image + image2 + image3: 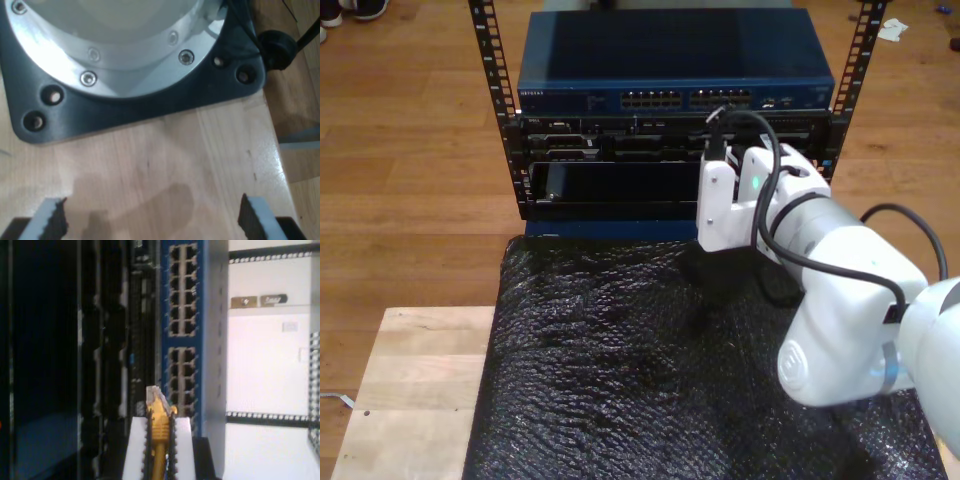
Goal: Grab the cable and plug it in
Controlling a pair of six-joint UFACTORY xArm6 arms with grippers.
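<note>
Second wrist view: my second gripper [160,437] pinches the cable [160,427], plug forward, aimed at the blue switch's ports [182,357]; my first gripper [152,220] spread, idle.

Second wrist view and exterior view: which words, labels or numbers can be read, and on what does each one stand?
None can be read.
A gold and a dark grey tag on the white wall: markings blurred.
Small grey label on that wall: blurred.
Pale print at the blue switch's front corner, the exterior view's left: too small.

Glossy crinkled black plastic sheet [620,370] over pale smooth wooden table [410,380].
</note>
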